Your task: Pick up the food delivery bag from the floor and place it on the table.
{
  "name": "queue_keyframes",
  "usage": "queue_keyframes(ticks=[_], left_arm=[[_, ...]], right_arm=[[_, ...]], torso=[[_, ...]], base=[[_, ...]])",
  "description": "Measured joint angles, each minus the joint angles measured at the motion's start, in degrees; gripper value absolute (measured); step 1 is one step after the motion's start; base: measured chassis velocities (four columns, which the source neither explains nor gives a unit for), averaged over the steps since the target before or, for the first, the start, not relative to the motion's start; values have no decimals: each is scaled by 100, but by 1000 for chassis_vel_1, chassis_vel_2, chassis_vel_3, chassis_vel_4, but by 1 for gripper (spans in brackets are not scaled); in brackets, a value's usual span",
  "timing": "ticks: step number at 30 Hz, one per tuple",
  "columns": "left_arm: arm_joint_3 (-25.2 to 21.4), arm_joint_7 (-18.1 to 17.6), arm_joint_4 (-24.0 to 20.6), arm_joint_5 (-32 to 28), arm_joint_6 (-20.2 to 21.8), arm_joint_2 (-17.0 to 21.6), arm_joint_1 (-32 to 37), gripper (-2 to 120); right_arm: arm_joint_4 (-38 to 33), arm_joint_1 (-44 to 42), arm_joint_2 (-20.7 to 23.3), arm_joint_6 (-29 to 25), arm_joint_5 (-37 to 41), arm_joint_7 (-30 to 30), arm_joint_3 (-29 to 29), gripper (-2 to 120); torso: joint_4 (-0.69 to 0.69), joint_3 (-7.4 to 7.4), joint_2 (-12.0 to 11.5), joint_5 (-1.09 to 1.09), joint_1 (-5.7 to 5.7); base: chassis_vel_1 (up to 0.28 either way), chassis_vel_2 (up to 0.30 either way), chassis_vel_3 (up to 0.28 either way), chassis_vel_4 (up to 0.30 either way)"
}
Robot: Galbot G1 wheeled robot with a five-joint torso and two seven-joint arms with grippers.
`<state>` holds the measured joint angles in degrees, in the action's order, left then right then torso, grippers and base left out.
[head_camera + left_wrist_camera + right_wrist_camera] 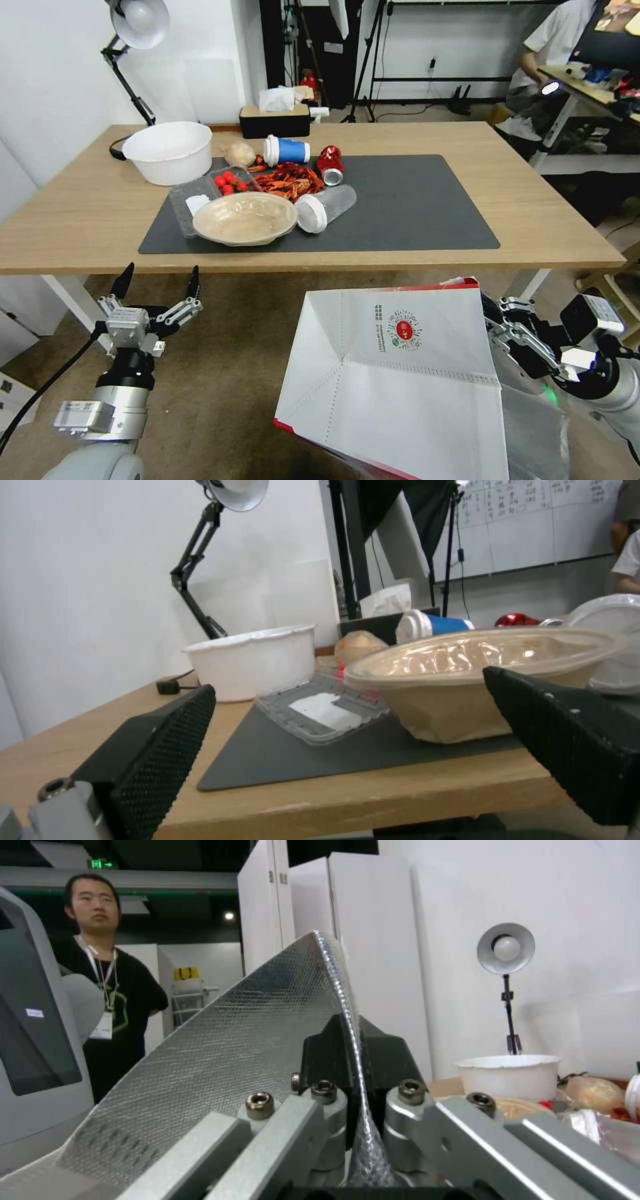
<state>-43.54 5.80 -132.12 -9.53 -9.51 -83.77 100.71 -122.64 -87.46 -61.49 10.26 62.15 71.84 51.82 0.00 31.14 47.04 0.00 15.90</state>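
Note:
The food delivery bag point(393, 373) is large and white with a round red logo and red edges. It hangs tilted above the brownish floor point(227, 373), just in front of the table's point(553, 227) near edge. My right gripper point(492, 315) is shut on the bag's upper right edge. In the right wrist view its fingers point(383, 1055) pinch the bag's silver foil lining point(233, 1050). My left gripper point(161, 273) is open and holds nothing, low at the left, just below the table edge. In the left wrist view its fingers point(160, 750) frame the tabletop.
The dark grey mat's point(420, 200) left half holds a beige bowl point(245, 217), a clear tray point(193, 200), crayfish point(288, 180), a blue cup point(287, 150), a red can point(329, 165) and a clear bottle point(327, 207). A white bowl point(170, 152), tissue box point(275, 120) and lamp point(133, 27) stand behind.

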Motion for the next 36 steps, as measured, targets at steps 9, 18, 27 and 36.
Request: queue_keyframes(ticks=[9, 18, 27, 36], left_arm=[[-2, -2, 1, -9, -3, 0, -2, 100], [8, -10, 16, -16, -35, -21, 5, 100], [25, -56, 50, -85, -162, 6, 7, 100], [56, -57, 48, -83, -293, 51, -14, 100]], right_arm=[[6, 7, 2, -4, 1, -1, 11, 0], [14, 10, -12, -10, 6, -3, 18, 0], [31, 0, -22, -27, -11, -1, 16, 0], [30, 13, 15, -21, -4, -10, 37, 0]], torso=[[0, 132, 225, 0, 96], [0, 245, 420, 0, 175], [1, 399, 695, 0, 298], [0, 444, 768, 0, 326]], base=[[0, 0, 0, 0], [0, 0, 0, 0], [0, 0, 0, 0], [0, 0, 0, 0]])
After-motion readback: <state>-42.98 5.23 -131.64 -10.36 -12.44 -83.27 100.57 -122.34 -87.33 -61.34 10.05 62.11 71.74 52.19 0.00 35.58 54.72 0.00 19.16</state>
